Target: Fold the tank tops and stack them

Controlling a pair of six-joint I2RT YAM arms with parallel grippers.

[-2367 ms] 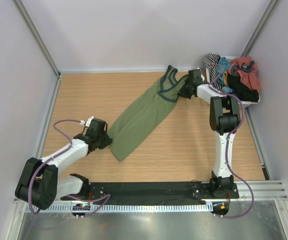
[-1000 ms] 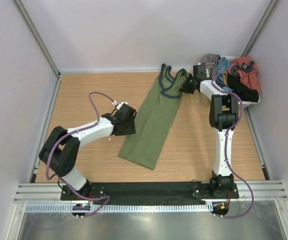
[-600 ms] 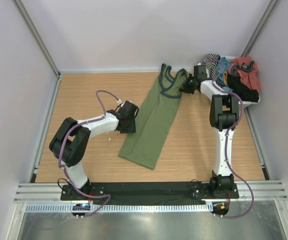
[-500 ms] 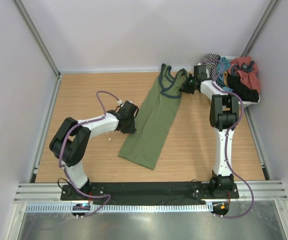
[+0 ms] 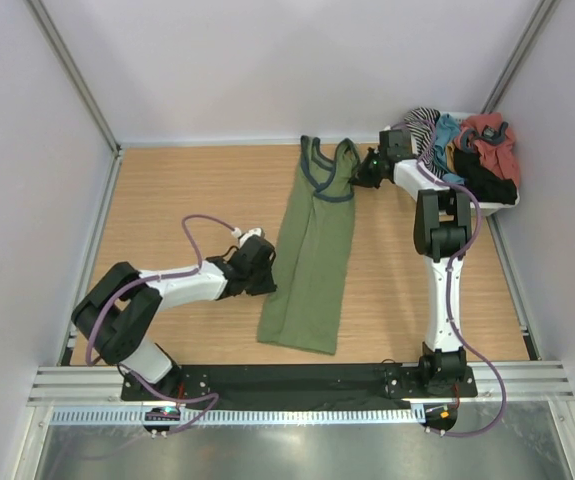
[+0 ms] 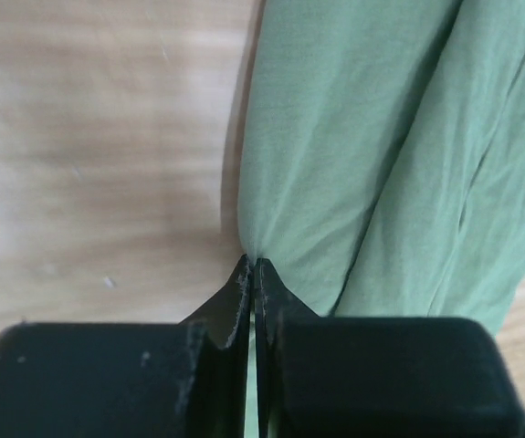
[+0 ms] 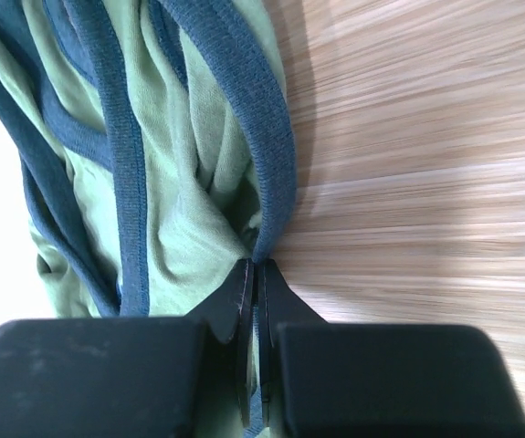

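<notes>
Left gripper (image 5: 265, 278) is pinched tight on the left side edge of the olive green tank top (image 5: 312, 260), about two thirds of the way down its length. The left wrist view shows the jaws closed with a sliver of green cloth caught between them. Right gripper (image 5: 363, 174) is clamped shut on the dark grey-blue trim (image 7: 276, 137) at the strap end. The top is laid out long and narrow on the wooden surface (image 5: 187, 190), straps toward the far wall and hem toward the arm bases, leaning a bit to the right. It's got soft lengthwise creases and the straps are bunched up. The black tank top (image 5: 487, 182) is lying in the clothes heap at the far right corner, next to the striped (image 5: 422, 120), teal (image 5: 448, 131) and red (image 5: 489, 135) garments.
</notes>
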